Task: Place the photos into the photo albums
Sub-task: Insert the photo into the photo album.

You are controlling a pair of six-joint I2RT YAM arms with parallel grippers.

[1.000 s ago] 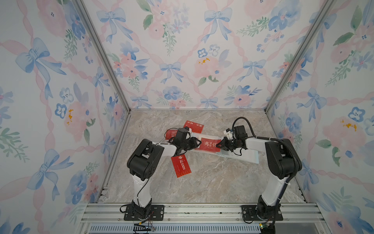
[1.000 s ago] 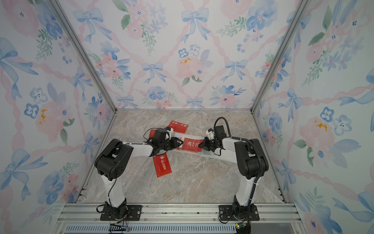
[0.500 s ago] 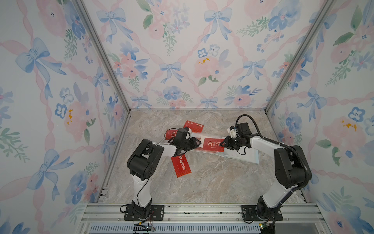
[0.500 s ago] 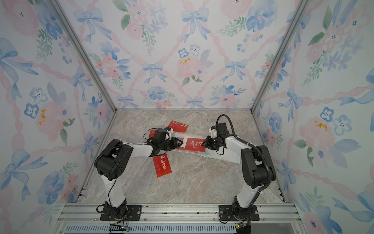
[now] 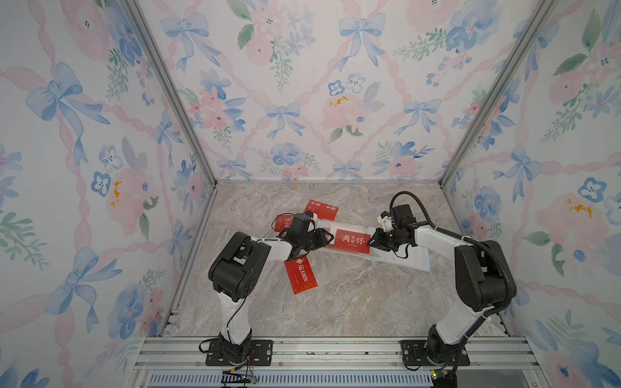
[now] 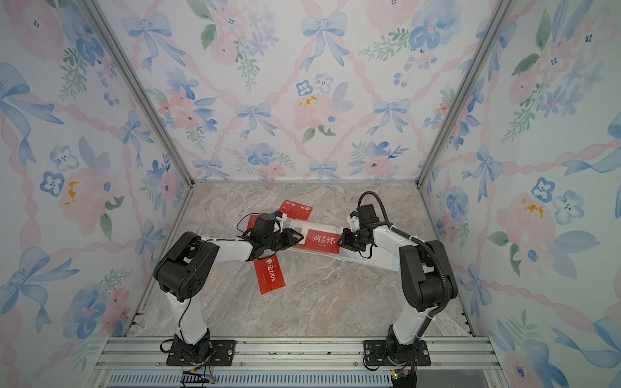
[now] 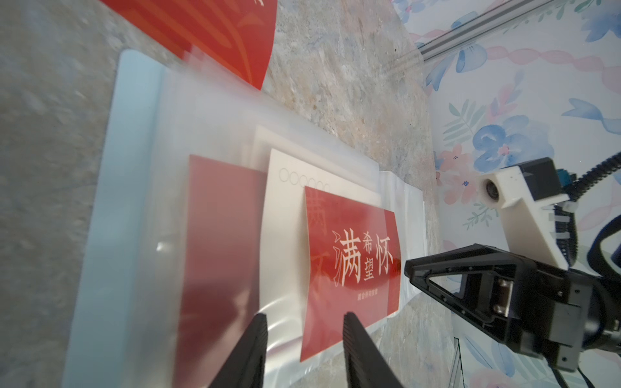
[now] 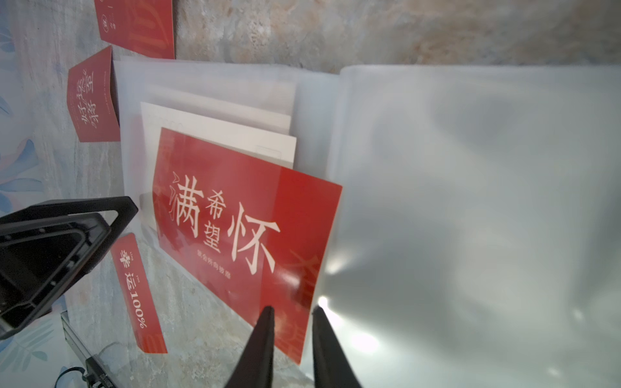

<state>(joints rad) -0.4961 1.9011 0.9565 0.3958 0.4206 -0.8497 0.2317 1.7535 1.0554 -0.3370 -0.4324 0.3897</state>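
Insertion is the step I am working on. Nearest, a loose red photo (image 5: 300, 275) is lying on the tabletop (image 5: 336, 309). Beyond it my left gripper (image 7: 304, 315) is standing spread over the clear sleeve (image 7: 215, 127) of the open photo album (image 5: 408, 260). My right gripper (image 8: 293, 309), nearly pressed together, is straddling the edge of the partly inserted photo (image 8: 235, 218), pinching or not I cannot tell. A straight push deeper is looking due next. Two more photos (image 5: 321, 209) are lying farthest.

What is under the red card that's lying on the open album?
A whitish card sticks out from beneath the red card, both lying on the album's clear sleeves. Whatever else sits directly under the red card is covered, so I can't tell.
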